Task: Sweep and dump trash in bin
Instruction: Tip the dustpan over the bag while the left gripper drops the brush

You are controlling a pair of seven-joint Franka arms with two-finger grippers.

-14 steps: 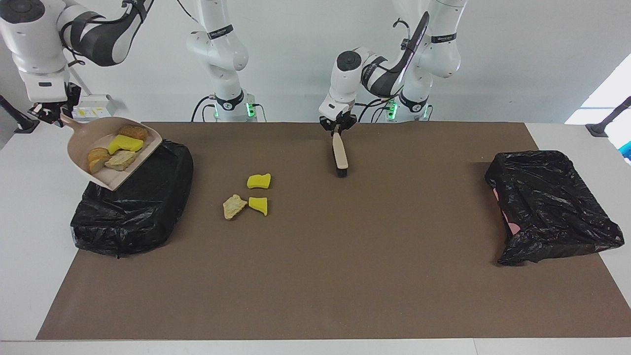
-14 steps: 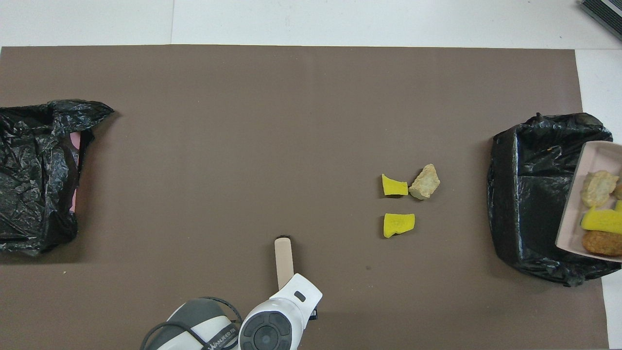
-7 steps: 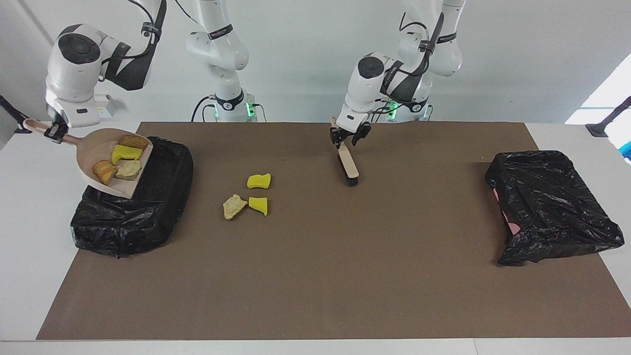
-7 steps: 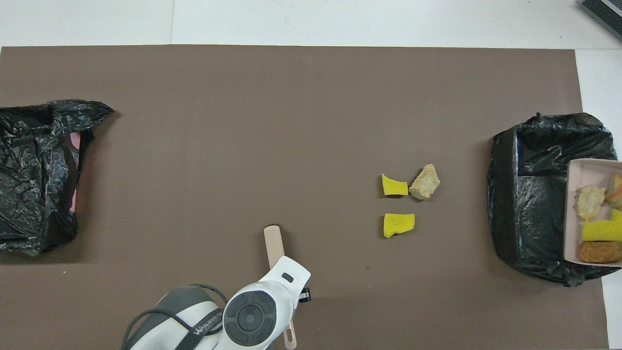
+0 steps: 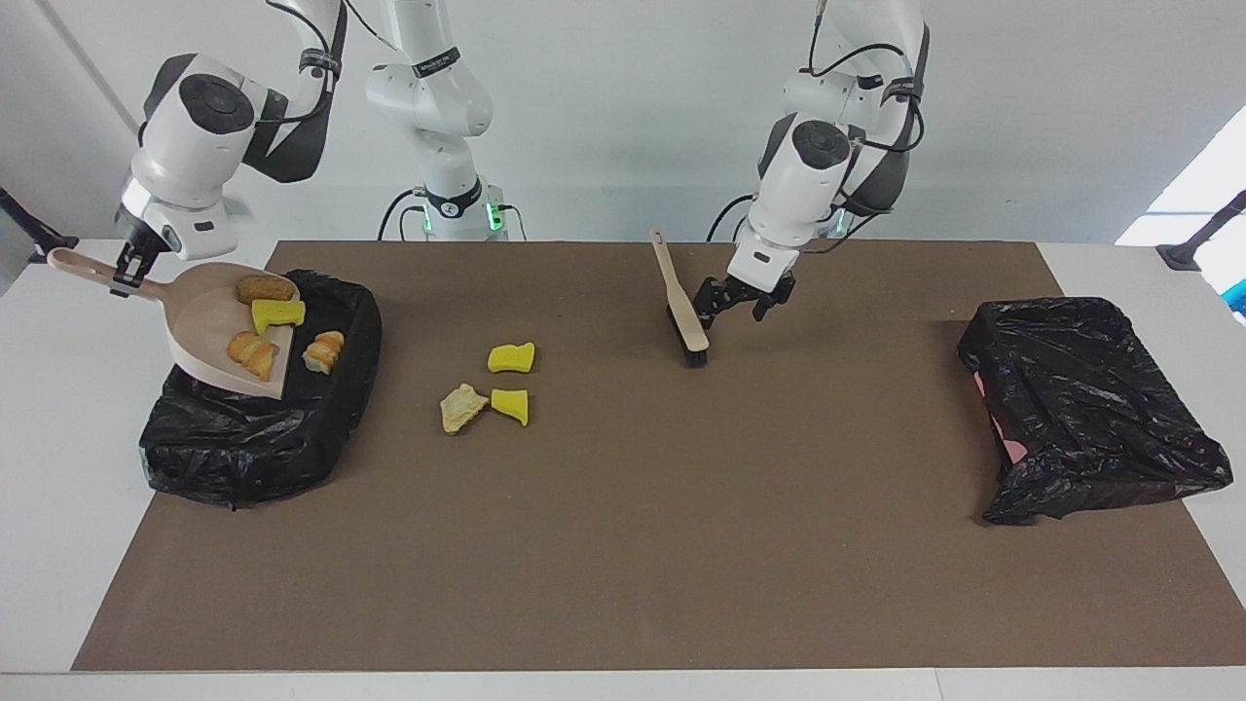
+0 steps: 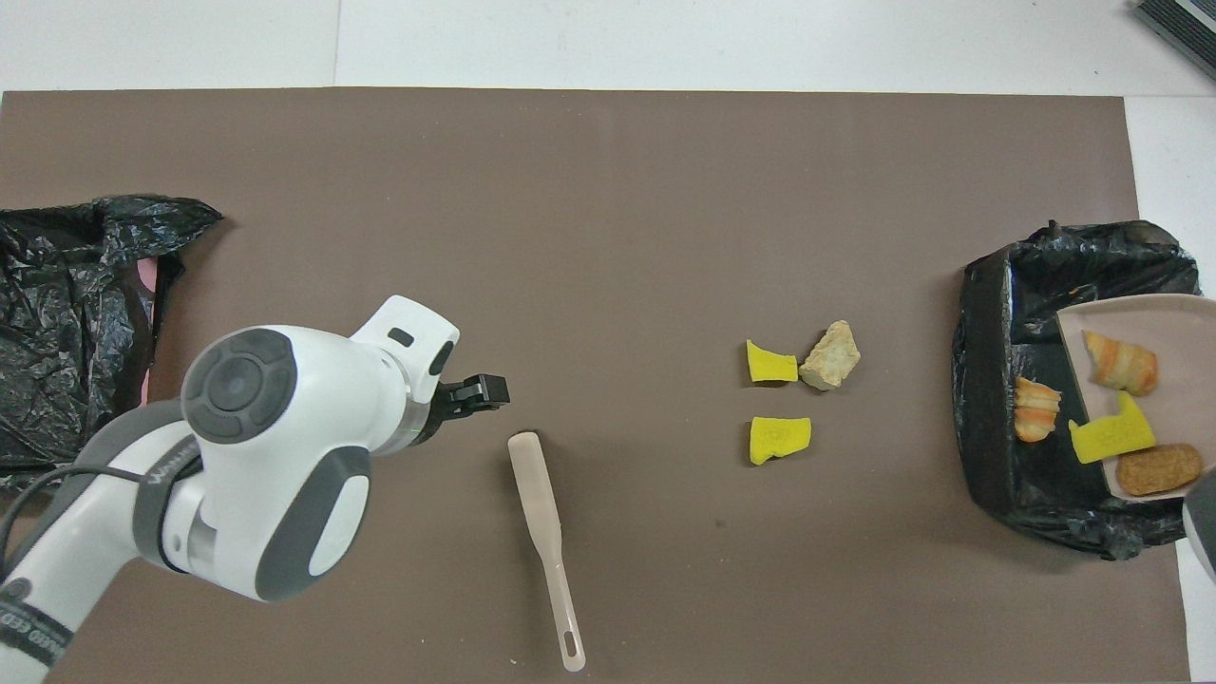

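Jaws of the right gripper (image 5: 127, 273) clamp the handle of one beige dustpan (image 5: 219, 331), tilted over one black-lined bin (image 5: 258, 428) at the right arm's end of the worktop (image 5: 623, 545); the left gripper (image 5: 738, 300) has its jaws open beside one brush (image 5: 684, 310). Seven trash (image 5: 487, 385) scraps show: three on the pan, one in the bin, three on the worktop between bin and brush. A second black-lined bin (image 5: 1090, 409) sits at the left arm's end.

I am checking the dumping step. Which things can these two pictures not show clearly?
- Bottom of the black bin: facing view, hidden by its own wall and the dustpan.
- Right gripper: overhead view, outside the frame.
- Brush bristles: overhead view, hidden under its back.
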